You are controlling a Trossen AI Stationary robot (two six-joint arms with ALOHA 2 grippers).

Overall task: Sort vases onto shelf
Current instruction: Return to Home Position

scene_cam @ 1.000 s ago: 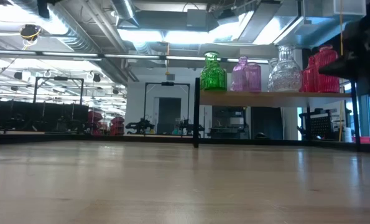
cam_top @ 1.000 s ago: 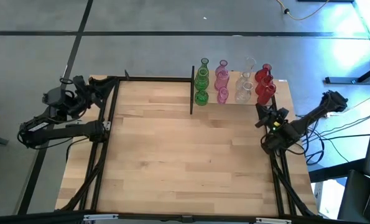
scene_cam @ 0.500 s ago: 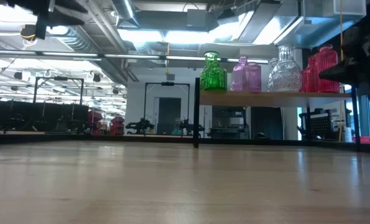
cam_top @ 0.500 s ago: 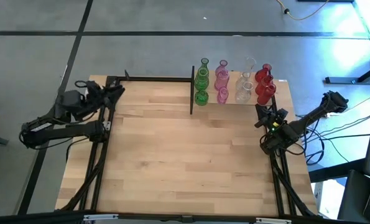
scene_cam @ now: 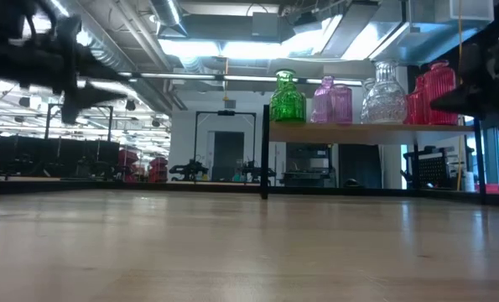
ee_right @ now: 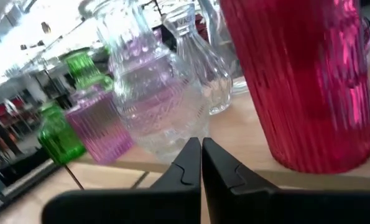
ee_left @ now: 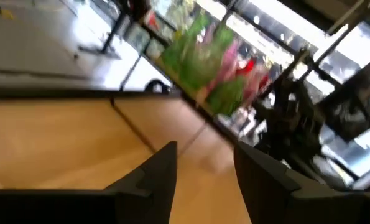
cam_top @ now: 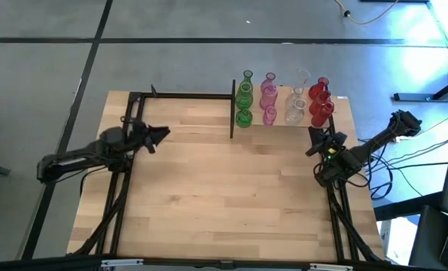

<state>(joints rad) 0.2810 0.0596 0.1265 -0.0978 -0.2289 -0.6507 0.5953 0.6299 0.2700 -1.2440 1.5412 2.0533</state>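
Several vases stand in rows by colour on the shelf [scene_cam: 358,129] at the table's far right: green [cam_top: 244,102], pink [cam_top: 269,96], clear [cam_top: 294,104] and red [cam_top: 321,102]. My right gripper [cam_top: 313,144] hovers just off the shelf's near right corner, shut and empty. In its wrist view the fingers [ee_right: 201,149] point at a clear vase [ee_right: 153,93] and a red vase [ee_right: 303,81]. My left gripper [cam_top: 163,134] is open and empty above the table's far left part. Its wrist view [ee_left: 203,163] looks toward the vases [ee_left: 203,62].
A black frame [cam_top: 186,95] runs along the table's far edge and down both sides. A black upright post [cam_top: 233,109] marks the shelf's left end. Bare wooden tabletop [cam_top: 224,188] lies between the two arms.
My left gripper has come down from high above the table's far left corner toward the right and nearer, and is now over the tabletop. In the low view it has come down into the picture.
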